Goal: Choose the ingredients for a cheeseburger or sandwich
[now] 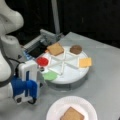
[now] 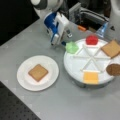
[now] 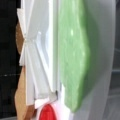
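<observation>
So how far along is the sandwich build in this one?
Early. One toast square already lies on the paper plate. The gripper is beside the green round at the divided tray's edge, holding nothing visible. Left on the tray: green round, red round, second toast, patty, cheese square.

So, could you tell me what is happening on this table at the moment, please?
A Franka arm is picking sandwich ingredients from a divided white tray. One toast square already lies on the paper plate. The tool hangs beside the tray, nearest the green round, holding nothing as far as shows. The red round, second toast, patty and cheese square sit in their compartments.
</observation>
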Robot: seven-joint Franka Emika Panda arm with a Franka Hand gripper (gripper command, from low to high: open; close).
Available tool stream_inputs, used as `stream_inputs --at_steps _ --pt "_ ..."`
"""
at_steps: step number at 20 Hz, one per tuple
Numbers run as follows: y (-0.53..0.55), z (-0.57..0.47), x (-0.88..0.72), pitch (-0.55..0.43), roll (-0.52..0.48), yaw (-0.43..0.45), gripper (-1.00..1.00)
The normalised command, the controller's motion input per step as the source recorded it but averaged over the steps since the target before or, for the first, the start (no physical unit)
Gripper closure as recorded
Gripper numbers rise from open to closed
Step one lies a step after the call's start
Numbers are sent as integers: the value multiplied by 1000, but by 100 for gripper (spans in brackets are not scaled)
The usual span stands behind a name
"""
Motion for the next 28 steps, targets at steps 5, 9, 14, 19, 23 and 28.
stream_inputs --at_steps 5,9,14,19,23,28 --pt "-258 -192 364 -103 162 146 -100" --pt "-275 -168 367 -60 144 208 -100" --pt "-272 -144 305 13 121 296 -100" --pt "-259 -145 294 65 115 431 -100" --pt "-305 -141 340 80 145 559 -100" --pt "-317 -156 357 76 156 585 -100"
